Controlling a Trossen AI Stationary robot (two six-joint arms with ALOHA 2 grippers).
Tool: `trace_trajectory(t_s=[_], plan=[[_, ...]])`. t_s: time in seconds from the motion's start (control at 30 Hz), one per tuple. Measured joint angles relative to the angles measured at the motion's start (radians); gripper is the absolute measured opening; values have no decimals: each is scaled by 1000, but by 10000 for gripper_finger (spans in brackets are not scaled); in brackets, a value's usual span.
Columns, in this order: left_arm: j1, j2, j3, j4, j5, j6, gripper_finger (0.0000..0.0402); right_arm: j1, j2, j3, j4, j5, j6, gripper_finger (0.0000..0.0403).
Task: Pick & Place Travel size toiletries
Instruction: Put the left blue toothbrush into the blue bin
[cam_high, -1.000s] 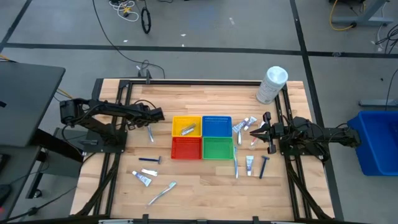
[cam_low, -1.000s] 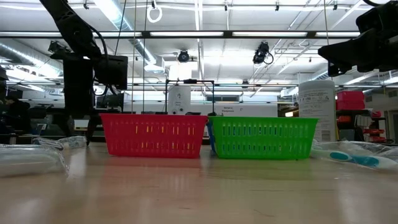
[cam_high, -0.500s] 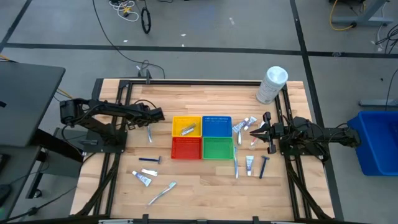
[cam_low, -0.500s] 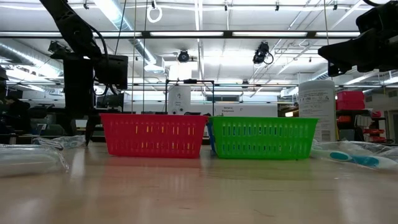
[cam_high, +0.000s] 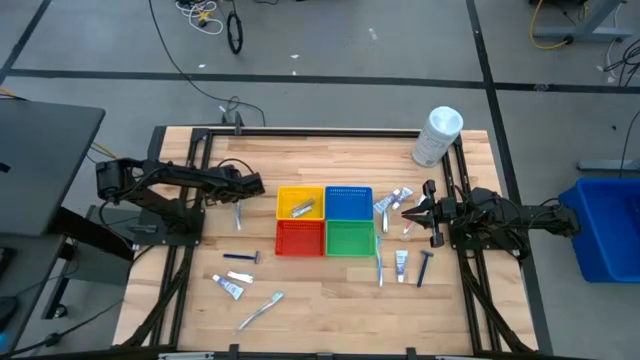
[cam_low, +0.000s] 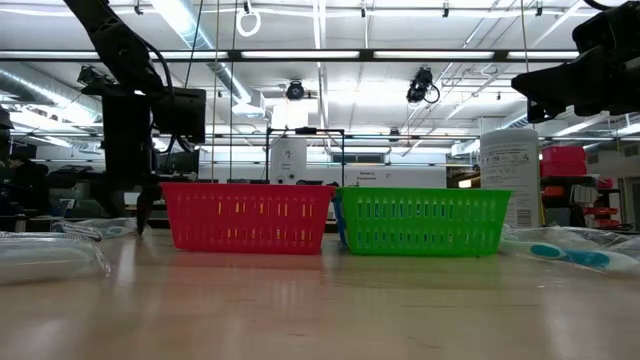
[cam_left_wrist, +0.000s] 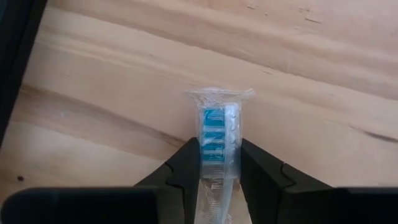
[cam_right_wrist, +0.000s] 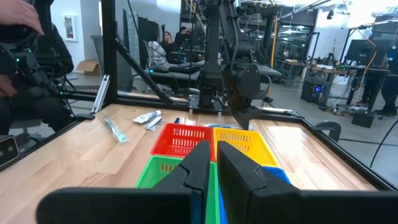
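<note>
My left gripper (cam_high: 238, 195) points down at the table left of the yellow basket, shut on a clear-wrapped toothbrush (cam_high: 240, 214) with blue bristles (cam_left_wrist: 216, 134). My right gripper (cam_high: 405, 212) is shut and hovers right of the blue basket, beside two small tubes (cam_high: 392, 200). A razor (cam_high: 240, 257), a tube (cam_high: 228, 287) and another toothbrush (cam_high: 260, 310) lie flat on the near left of the table. A toothbrush (cam_high: 379, 268), a tube (cam_high: 401, 265) and a razor (cam_high: 424, 268) lie right of the green basket. A silvery packet (cam_high: 303, 209) lies in the yellow basket. My left gripper pinches the wrapped toothbrush at its bristle end (cam_left_wrist: 219, 152) between the two fingers (cam_left_wrist: 186, 168). It comes from above, pointing down, with the fingers across the toothbrush. The toothbrush lies on the table, its wrapper's tip (cam_left_wrist: 219, 94) sticking out past the fingertips.
Four baskets stand together mid-table: yellow (cam_high: 284, 192), blue (cam_high: 348, 190), red (cam_high: 299, 238) and green (cam_high: 349, 238). A large white cylindrical container (cam_high: 436, 135) stands at the far right corner. A person (cam_right_wrist: 25, 56) sits beyond the table's left side. Bare wood lies near and far of the baskets.
My left gripper has closed a little on the toothbrush. The right arm has kept still.
</note>
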Motion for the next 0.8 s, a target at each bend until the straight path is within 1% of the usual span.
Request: trace_trajectory(t_s=[0.17, 0.37, 0.6, 0.8], plan=[[-1, -26, 0, -13, 28, 12, 105, 0, 0, 0, 0, 0, 0, 40], [-1, -56, 30, -19, 37, 91, 96, 0, 0, 0, 0, 0, 0, 40], [-10, -60, 102, -30, 38, 192, 99, 0, 0, 0, 0, 0, 0, 41], [-10, -60, 173, -91, 38, 261, 95, 0, 0, 0, 0, 0, 0, 41]])
